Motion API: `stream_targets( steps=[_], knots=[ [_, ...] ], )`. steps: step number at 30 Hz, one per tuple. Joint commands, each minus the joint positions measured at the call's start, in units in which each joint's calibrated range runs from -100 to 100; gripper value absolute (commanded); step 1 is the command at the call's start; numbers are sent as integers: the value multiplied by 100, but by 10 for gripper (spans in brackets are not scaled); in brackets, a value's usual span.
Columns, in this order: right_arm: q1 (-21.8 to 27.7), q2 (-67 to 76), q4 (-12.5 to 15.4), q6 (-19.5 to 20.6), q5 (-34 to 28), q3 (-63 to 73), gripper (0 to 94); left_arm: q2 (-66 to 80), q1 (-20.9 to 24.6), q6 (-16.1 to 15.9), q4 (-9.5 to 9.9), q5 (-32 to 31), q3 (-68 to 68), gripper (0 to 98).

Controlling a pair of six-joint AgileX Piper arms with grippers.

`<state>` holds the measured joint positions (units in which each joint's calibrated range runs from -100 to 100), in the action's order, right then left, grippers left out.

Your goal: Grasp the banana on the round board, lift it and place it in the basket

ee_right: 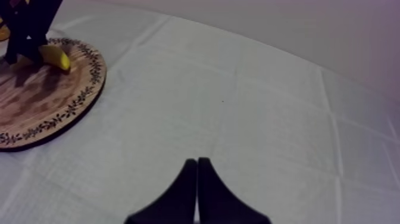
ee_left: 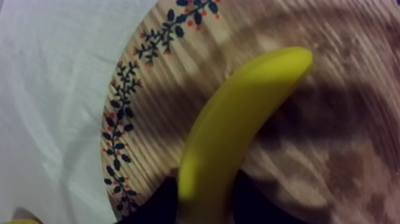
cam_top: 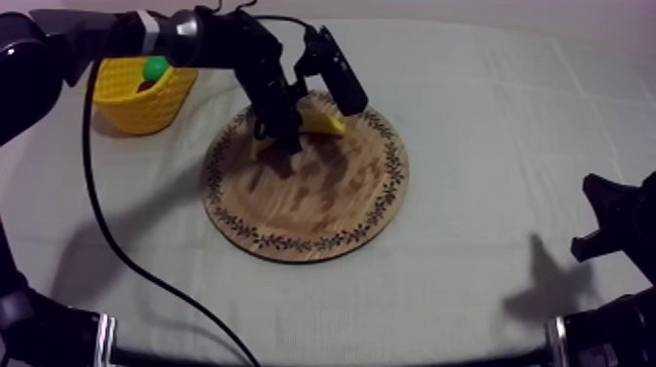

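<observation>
The yellow banana [cam_top: 320,119] is at the far part of the round wooden board [cam_top: 322,200]. My left gripper [cam_top: 278,125] reaches in from the upper left and is shut on the banana. In the left wrist view the banana [ee_left: 238,131] runs out from between my two black fingers [ee_left: 159,205], over the board's plain wood; I cannot tell whether it touches the wood. The yellow basket [cam_top: 146,107] stands at the far left, beside the board. My right gripper [ee_right: 197,189] is shut on nothing, low over the cloth at the right [cam_top: 610,220].
A green toy fruit [cam_top: 154,68] and something dark lie in the basket. From the right wrist view the board [ee_right: 41,104] and the banana's tip [ee_right: 55,57] lie far off, with bare cloth between. A black cable [cam_top: 117,244] trails across the table's left.
</observation>
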<state>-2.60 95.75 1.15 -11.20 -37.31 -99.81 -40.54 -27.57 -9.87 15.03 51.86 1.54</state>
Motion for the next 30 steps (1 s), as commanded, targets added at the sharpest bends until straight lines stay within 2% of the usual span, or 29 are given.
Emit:
stream_targets(
  steps=[1,9,13,22,30],
  knots=[
    [0,0,0,-1,5,3,3,-14,4,4,-5,-24,-7,355],
    [0,0,0,-1,5,3,3,54,36,13,-39,26,-107,317],
    [0,0,0,-1,5,3,3,250,51,-24,-118,115,-64,302],
    [0,0,0,-1,5,3,3,1243,258,-255,-617,706,149,290],
    [0,0,0,-1,5,3,3,2553,560,-349,-800,1264,936,285]
  ],
)
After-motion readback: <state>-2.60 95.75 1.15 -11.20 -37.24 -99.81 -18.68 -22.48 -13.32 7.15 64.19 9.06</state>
